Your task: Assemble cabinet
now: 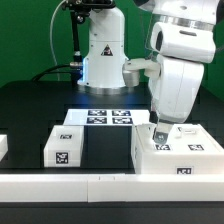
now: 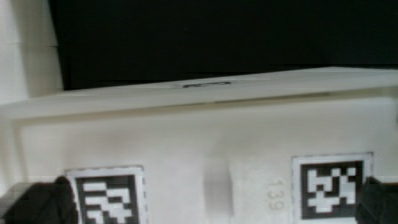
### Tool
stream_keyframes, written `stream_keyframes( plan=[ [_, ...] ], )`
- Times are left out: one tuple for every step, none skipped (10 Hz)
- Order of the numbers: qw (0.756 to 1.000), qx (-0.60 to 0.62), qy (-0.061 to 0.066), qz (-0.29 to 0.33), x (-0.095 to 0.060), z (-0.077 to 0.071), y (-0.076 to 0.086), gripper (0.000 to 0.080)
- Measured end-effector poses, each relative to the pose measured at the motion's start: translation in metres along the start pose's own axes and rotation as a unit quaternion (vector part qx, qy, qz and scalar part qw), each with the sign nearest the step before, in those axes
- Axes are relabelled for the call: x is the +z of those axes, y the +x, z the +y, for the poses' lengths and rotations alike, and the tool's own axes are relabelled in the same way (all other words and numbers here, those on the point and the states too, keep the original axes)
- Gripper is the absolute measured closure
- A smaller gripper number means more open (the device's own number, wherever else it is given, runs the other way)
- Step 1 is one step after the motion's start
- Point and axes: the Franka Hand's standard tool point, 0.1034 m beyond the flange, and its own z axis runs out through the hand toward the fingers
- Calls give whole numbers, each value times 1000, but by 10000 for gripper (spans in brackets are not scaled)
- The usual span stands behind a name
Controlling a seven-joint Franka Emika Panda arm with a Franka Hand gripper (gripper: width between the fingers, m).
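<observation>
1. Cabinet sits directly under the gripper, at the exterior view's right side of the black table, near the front.
2. Gripper points straight down, tips at the box's top face, one toward its front edge and one toward its rear. Can't tell whether they touch it.
3. Wrist view: gripper looks released. The two dark fingers show well apart, blurred, with the white top face between them. No sign of anything pinched.
4. Cabinet fills most of the wrist view: white surface, a raised edge across it, two black-and-white tags side by side between the fingers. Tag patterns are clearly visible.
5. Exterior view shows two tags on the box's top and one more on its front face.
6. Arm comes down from above, its bulky white wrist hanging over the box.
7. Marker board lies flat just behind and to the exterior view's left of the cabinet, apart from it.
8. Smaller white block with one tag on its front sits well to the exterior view's left, not touching the cabinet.
9. Long white rail runs along the table's front edge, just in front of both.
</observation>
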Motion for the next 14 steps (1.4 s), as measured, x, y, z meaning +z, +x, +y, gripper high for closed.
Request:
stream_keyframes(
  plan=[
    [1000,14,-6,3,-9,-3,-7,4],
    [999,35,-10,6,-16,-8,-16,4],
    [998,60,-13,9,-21,-14,-21,4],
    [995,94,-15,15,-27,-20,-22,4],
    [992,127,-17,19,-32,-27,-25,4],
    [991,130,-17,19,-32,-29,-26,4],
    [991,133,-16,19,-31,-29,-26,4],
    [988,150,-16,19,-31,-29,-26,4],
    [978,208,-14,20,-31,-29,-26,4],
    [959,280,-25,38,-34,-30,-24,4],
    [933,354,-30,57,-36,-36,-24,4],
    [893,441,-37,79,-35,-42,-21,4],
    [876,474,-37,87,-29,-48,-19,4],
    [853,512,-32,91,-28,-50,-19,4]
  ],
)
